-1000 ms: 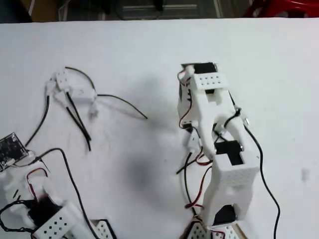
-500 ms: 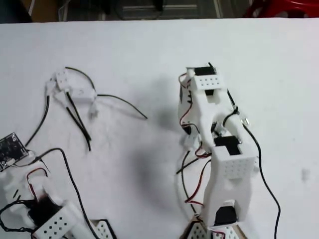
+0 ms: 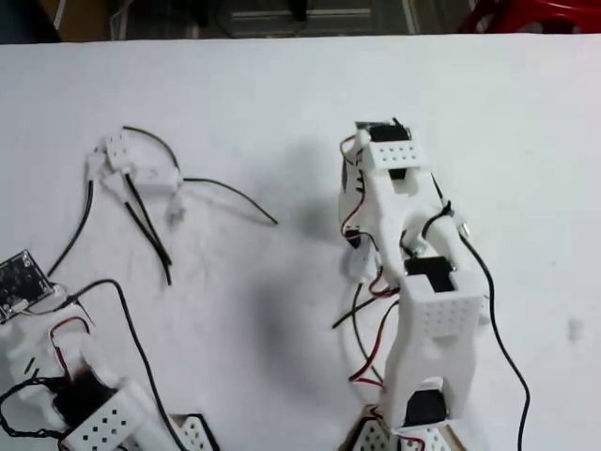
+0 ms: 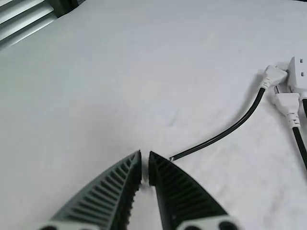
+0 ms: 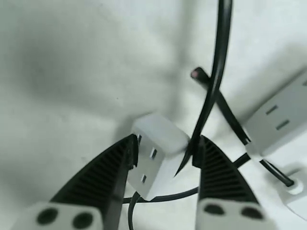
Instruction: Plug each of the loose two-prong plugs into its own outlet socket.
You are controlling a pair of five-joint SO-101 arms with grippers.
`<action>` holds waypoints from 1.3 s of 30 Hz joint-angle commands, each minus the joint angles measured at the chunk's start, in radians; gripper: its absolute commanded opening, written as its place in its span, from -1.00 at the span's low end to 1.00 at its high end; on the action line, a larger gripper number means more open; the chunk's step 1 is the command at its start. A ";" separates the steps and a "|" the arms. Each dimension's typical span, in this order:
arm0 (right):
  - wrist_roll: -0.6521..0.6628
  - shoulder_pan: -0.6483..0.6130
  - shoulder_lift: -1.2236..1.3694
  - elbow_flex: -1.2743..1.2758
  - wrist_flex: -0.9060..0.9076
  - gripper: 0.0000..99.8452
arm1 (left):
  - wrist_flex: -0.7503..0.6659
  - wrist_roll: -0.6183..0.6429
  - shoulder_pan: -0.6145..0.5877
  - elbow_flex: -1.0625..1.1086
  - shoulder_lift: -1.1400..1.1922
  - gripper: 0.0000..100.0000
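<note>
White matte tabletop (image 3: 282,85) spanning the high view, red moulded plastic shape (image 3: 535,14) beyond its far edge at 1 o'clock, grey metal-framed panel (image 3: 300,19) at 12 o'clock, grey slatted panel (image 4: 24,14) past the table's edge in the left wrist view.

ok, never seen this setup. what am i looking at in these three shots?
Two white robot arms at a white table. The high view looks down on both: right arm mid-picture, left arm at the lower left. The other two come from a camera on each wrist. The left gripper is shut and empty, facing white plugs on black cords. The right gripper is open, straddling a white socket block; a black cable runs beside it, a second socket block lies beyond.
</note>
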 commanded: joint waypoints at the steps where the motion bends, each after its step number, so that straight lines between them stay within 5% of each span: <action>1: 0.006 -0.010 -0.059 -0.006 0.010 -0.75 | -0.023 -0.005 -0.016 -0.003 -0.002 -0.90; 16: 0.089 -0.016 -0.225 -0.006 0.147 -0.74 | -0.023 -0.005 -0.016 -0.003 -0.002 -0.90; 24: 0.083 -0.042 -0.305 0.000 0.150 -0.44 | -0.023 -0.005 -0.016 -0.003 -0.002 -0.90; 39: -0.060 -0.082 -0.013 -0.017 0.102 -0.45 | -0.023 -0.005 -0.016 -0.003 -0.002 -0.90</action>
